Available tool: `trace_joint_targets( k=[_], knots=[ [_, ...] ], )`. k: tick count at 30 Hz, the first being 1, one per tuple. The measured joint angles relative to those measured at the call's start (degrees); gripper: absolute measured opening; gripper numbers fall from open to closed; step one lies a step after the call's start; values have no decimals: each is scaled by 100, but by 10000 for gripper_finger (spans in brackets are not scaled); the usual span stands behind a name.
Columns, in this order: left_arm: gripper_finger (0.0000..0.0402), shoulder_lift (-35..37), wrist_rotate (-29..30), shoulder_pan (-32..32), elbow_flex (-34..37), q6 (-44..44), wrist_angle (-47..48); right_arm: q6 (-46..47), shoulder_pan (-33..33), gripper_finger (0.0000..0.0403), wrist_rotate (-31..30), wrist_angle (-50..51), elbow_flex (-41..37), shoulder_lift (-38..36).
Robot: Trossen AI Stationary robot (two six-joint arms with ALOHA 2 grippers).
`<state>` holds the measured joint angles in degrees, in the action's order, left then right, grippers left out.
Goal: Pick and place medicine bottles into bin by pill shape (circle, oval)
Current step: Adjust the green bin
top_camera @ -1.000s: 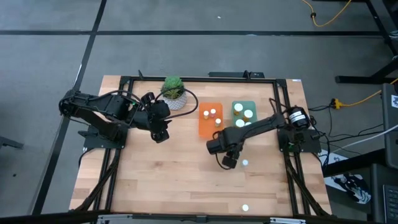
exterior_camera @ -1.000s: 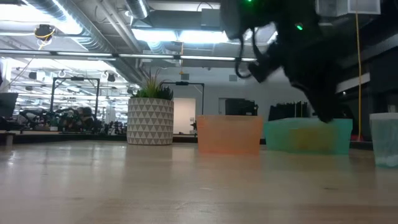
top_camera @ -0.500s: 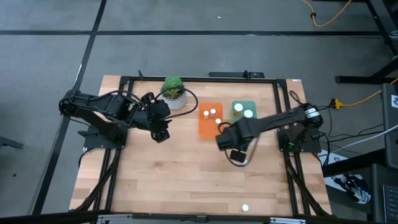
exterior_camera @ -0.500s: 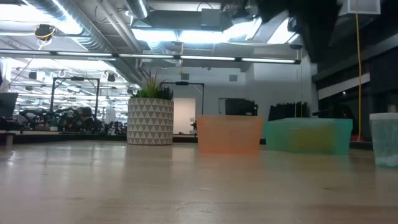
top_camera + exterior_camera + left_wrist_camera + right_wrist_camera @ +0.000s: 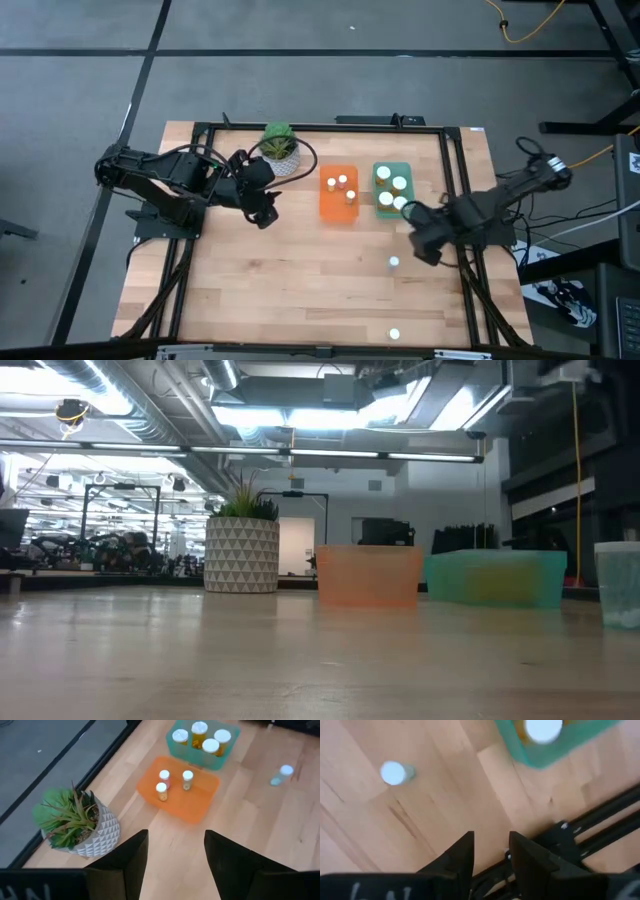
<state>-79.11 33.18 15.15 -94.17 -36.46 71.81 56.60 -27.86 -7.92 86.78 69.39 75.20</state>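
bottles sit in two bins right of centre in the high view: three in the orange bin (image 5: 338,193), four in the green bin (image 5: 392,188). two loose bottles (image 5: 394,263) stand lower right on the desk (image 5: 290,290). right claw (image 5: 428,250), at right, is narrowly parted and empty. left claw (image 5: 266,213), left of centre, gapes, empty.

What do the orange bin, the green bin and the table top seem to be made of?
Orange bin: probably translucent plastic, since light passes through its walls. Green bin: likely the same, tinted teal. Table top: pale wood planks with visible grain and seams.
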Motion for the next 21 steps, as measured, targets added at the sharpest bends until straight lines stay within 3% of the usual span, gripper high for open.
trace_joint_targets(
  k=[7,10,18,21],
  knots=[
    [187,0,203,0,-1,-99,-307,1371,-114,125,-199,-597,-1202,-955],
    [187,0,282,-1,-2,-97,-408,1661,146,125,-663,-778,-1466,-1071],
    [187,0,373,-1,0,-95,-469,-381,2130,125,-2346,-1271,-982,-1091],
    [187,0,386,-1,-2,-95,-469,-1506,3265,125,-2031,-2032,-888,-1094]
  ],
)
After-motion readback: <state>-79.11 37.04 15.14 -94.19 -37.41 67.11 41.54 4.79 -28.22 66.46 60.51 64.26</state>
